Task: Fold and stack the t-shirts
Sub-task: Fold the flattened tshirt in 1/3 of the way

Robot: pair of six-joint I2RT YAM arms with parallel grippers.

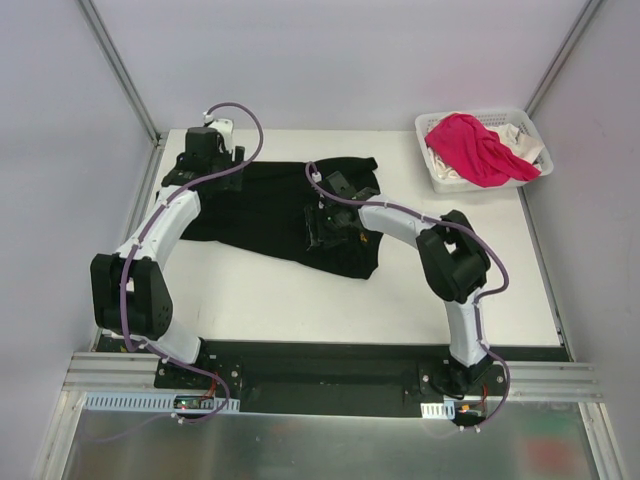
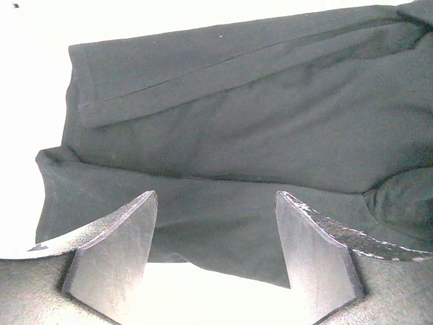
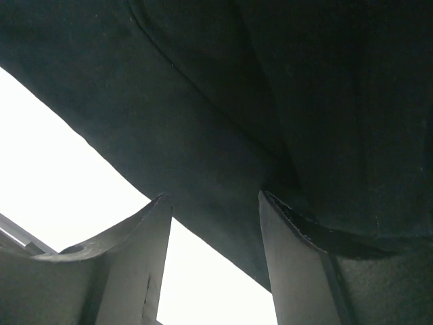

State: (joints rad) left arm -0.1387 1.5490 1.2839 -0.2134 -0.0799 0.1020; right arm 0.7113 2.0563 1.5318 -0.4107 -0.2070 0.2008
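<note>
Folding of the black t-shirt (image 1: pixel 270 215) seemingly just starting.
It lay spread left of the basket (image 1: pixel 437 172), which held the pink shirt (image 1: pixel 475 148) and white shirt (image 1: pixel 522 140). The left gripper (image 2: pixel 216 196) and right gripper (image 3: pixel 213 200) gaped over it, empty; next, probably pinch an edge.

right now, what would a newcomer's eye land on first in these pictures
The large black t-shirt spread across the middle of the table draws the eye first, with the left hand and the right hand both open over it. Next comes the bright pink t-shirt, heaped in the white basket at the table's far right corner.
</note>
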